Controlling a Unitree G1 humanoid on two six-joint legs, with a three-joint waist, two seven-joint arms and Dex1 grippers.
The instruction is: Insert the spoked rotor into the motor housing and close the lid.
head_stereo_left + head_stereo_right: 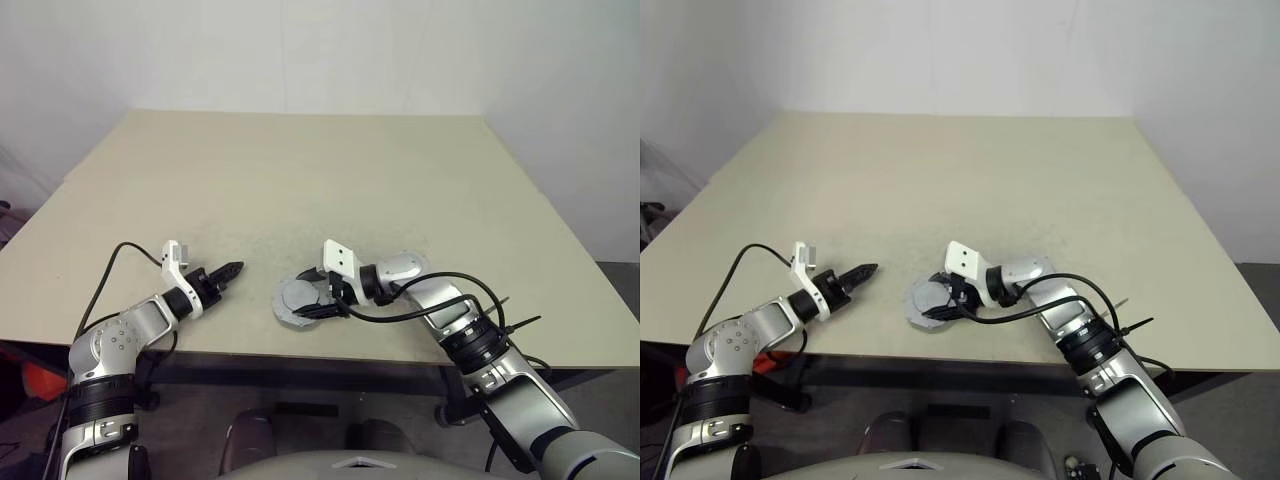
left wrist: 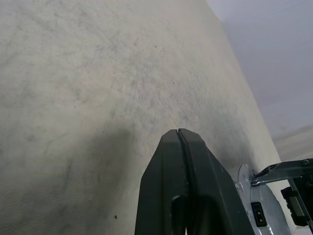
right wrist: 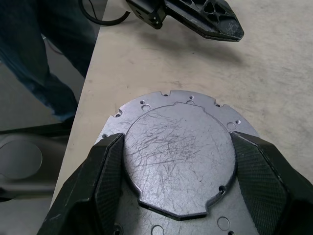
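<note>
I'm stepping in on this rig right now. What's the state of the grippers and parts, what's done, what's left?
Left gripper: shut, empty, above the table, left of the parts.
Right gripper: fingers on either side of the lid, at its rim; a firm grip cannot be confirmed.
Lid lies flat on a wider grey plate near the table's front edge.
Done: lid appears seated. The rotor is hidden, so its insertion cannot be checked.
Left: confirm the lid is fully closed, then release.
</note>
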